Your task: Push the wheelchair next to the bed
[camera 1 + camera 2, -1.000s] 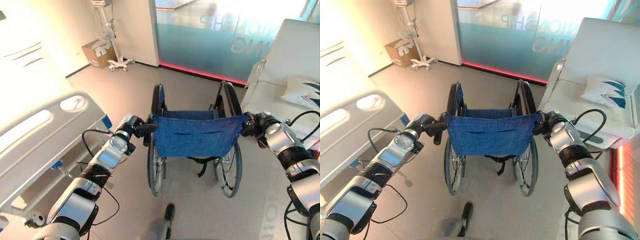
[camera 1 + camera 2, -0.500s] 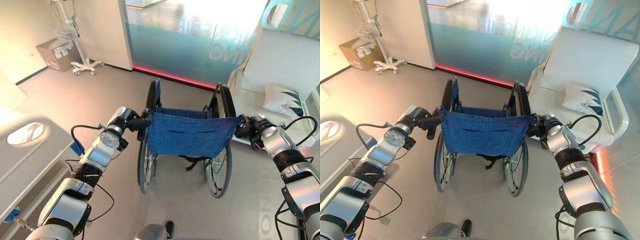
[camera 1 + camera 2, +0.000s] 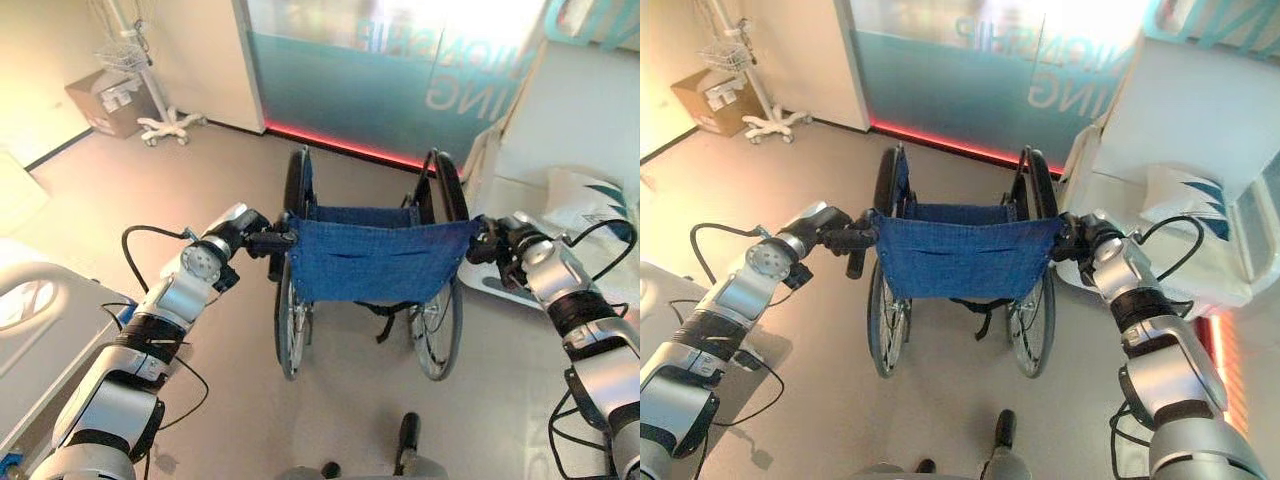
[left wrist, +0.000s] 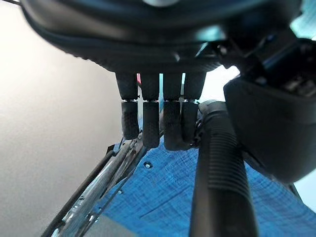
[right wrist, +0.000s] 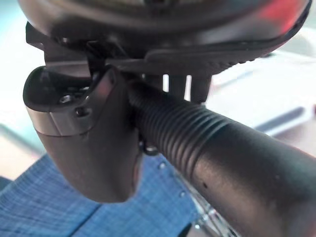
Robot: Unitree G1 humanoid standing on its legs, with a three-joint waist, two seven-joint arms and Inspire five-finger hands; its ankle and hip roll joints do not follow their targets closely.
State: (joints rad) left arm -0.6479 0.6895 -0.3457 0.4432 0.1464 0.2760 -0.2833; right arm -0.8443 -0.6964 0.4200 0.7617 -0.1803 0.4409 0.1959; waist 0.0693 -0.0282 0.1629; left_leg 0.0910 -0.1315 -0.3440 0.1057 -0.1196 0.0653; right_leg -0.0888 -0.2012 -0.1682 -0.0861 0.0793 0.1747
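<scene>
The wheelchair (image 3: 375, 262), with its blue cloth back and two large wheels, stands in the middle of the floor facing away from me. My left hand (image 3: 245, 237) is shut on its left push handle (image 4: 219, 182), the fingers (image 4: 158, 123) curled over the black grip. My right hand (image 3: 497, 240) is nearly shut on the right push handle (image 5: 217, 148), the thumb (image 5: 84, 138) wrapped beside the ribbed grip. The bed (image 3: 60, 330), white with a side rail, lies at the lower left, apart from the wheelchair's left wheel.
A white armchair (image 3: 580, 130) with a pillow (image 3: 590, 195) stands close on the wheelchair's right. A frosted glass wall (image 3: 400, 80) with a red strip at its foot runs ahead. A cardboard box (image 3: 105, 100) and a wheeled stand (image 3: 165, 125) sit at the far left.
The whole view has swung away from the bed, which now shows less at the lower left. Both hands have stayed on the handles, and the wheelchair has kept its place between them.
</scene>
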